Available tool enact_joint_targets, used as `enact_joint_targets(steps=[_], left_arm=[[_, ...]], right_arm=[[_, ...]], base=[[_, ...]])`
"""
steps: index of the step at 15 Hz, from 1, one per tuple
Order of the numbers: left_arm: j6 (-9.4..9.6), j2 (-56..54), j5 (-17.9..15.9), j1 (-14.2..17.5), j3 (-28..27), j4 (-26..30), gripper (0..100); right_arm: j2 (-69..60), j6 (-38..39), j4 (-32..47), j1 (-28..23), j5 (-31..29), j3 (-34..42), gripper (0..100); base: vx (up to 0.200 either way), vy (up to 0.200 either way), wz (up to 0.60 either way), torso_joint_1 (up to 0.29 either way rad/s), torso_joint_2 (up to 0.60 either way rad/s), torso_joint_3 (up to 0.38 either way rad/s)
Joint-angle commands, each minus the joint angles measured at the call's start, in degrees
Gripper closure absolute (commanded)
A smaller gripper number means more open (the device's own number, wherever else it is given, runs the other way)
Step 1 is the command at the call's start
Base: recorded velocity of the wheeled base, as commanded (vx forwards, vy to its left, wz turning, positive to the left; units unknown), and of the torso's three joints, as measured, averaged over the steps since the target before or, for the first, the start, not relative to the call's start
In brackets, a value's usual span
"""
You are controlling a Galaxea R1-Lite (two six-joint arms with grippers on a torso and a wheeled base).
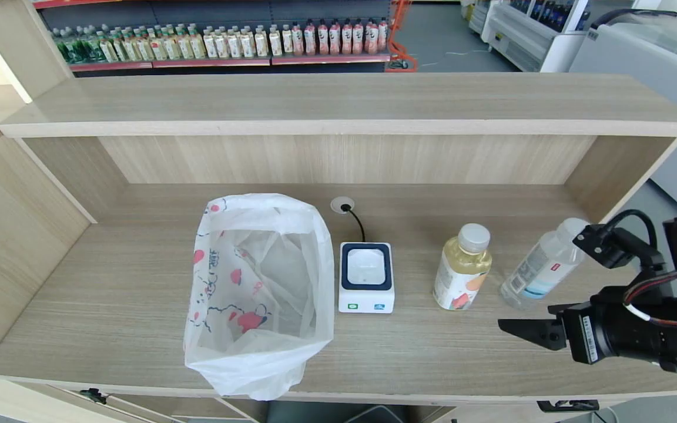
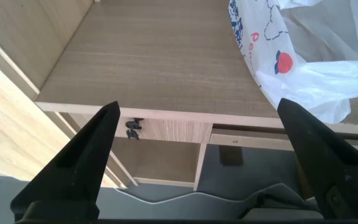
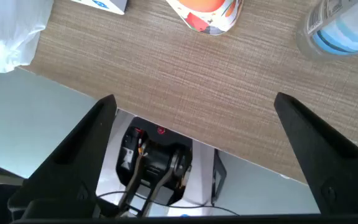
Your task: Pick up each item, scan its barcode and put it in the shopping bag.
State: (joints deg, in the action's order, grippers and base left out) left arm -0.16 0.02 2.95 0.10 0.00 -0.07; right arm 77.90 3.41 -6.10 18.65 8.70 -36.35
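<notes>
Right pincer (image 3: 194,102), fingers apart, hangs at the desk (image 1: 109,294) edge, with the clear water bottle (image 1: 541,270) upright just ahead, nearest. Left pincer (image 2: 197,104), also apart, sits by the shopping bag (image 1: 259,294), well away from the bottle.

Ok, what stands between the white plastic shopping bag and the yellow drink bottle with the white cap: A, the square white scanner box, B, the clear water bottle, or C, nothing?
A: the square white scanner box sits between the white plastic shopping bag and the yellow drink bottle, while the clear water bottle is beyond that bottle.
</notes>
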Motion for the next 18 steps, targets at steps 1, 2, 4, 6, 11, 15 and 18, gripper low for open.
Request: enact_joint_targets(steps=[1, 2, 4, 6, 11, 15, 18], left_arm=[[-0.02, -0.02, 0.04, -0.01, 0.0, -0.01, 0], [-0.02, -0.02, 0.04, -0.01, 0.0, -0.01, 0], [-0.02, -0.02, 0.04, -0.01, 0.0, -0.01, 0], [-0.02, -0.02, 0.04, -0.01, 0.0, -0.01, 0], [-0.02, -0.02, 0.04, -0.01, 0.0, -0.01, 0], [-0.02, -0.02, 0.04, -0.01, 0.0, -0.01, 0], [-0.02, -0.02, 0.04, -0.01, 0.0, -0.01, 0]], right_arm=[[3.14, 0.01, -3.57, 1.12, 0.0, 0.67, 0], [4.19, 0.01, -9.37, 2.09, 0.0, 2.51, 0], [5.42, 0.01, -15.44, 2.44, 0.0, 4.27, 0], [7.18, -0.07, -21.24, 2.44, -0.09, 5.41, 0], [13.24, -0.43, -34.25, 4.11, -4.22, 7.96, 0], [17.29, -0.69, -40.31, 4.64, -4.31, 8.32, 0], [19.31, -1.04, -43.48, 4.64, -4.31, 8.32, 0]], base=[[0.0, 0.0, 0.0, 0.0, 0.0, 0.0], [0.0, 0.0, 0.0, 0.0, 0.0, 0.0], [0.0, 0.0, 0.0, 0.0, 0.0, 0.0], [0.0, 0.0, 0.0, 0.0, 0.0, 0.0], [0.0, 0.0, 0.0, 0.0, 0.0, 0.0], [0.0, 0.0, 0.0, 0.0, 0.0, 0.0], [0.0, 0.0, 0.0, 0.0, 0.0, 0.0]])
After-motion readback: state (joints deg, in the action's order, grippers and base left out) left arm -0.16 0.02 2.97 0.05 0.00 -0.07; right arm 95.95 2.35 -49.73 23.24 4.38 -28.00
